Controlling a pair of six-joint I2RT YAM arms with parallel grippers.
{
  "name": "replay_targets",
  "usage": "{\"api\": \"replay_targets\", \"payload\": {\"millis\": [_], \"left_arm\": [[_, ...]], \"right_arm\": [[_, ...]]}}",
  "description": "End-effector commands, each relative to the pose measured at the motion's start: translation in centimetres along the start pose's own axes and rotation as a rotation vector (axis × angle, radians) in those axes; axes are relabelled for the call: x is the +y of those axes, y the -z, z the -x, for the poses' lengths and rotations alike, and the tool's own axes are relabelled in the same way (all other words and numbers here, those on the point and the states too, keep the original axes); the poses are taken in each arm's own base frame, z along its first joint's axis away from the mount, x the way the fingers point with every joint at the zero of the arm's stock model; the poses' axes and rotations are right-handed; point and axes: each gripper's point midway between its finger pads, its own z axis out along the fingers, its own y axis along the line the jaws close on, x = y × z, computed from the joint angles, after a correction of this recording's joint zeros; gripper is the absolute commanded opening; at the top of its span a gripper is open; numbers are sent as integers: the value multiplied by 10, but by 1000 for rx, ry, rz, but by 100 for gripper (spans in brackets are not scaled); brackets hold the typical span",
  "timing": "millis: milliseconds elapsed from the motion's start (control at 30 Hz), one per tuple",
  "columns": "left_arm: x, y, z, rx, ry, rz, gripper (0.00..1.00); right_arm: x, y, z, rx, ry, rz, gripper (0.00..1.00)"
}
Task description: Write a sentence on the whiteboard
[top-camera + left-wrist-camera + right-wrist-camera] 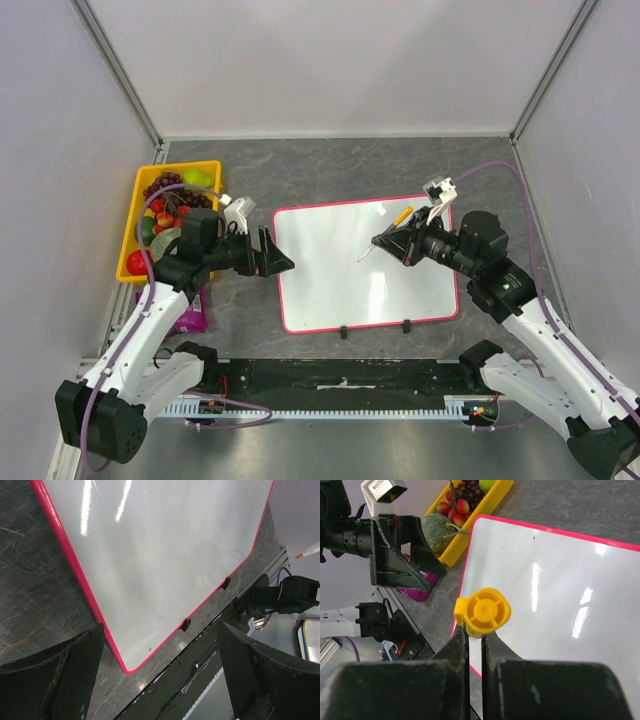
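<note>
Right gripper (385, 243) was clamped shut on a yellow-capped marker (484, 611). The cap end faced the wrist camera and the tip reached out over the middle of the whiteboard (340, 295); couldn't tell whether the tip touched. Left gripper (272, 252) had its jaws spread wide with nothing in them, just beside the board's left edge, centre-left of the top view. Whiteboard lay flat on the dark surface (330, 165), centre frame, between the two grippers, feet on its lower edge.
</note>
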Motion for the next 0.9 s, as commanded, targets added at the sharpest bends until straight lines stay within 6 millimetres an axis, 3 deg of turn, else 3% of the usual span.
{"api": "replay_targets", "payload": {"millis": [0, 433, 867], "left_arm": [[-10, 5, 10, -54, -75, -60, 98], [1, 29, 23, -184, -79, -13, 100], [-2, 28, 20, -176, -84, -43, 100]], "right_arm": [[-1, 3, -9, 5, 10, 17, 0], [-3, -4, -12, 25, 43, 35, 0], [5, -4, -12, 5, 22, 82, 0]]}}
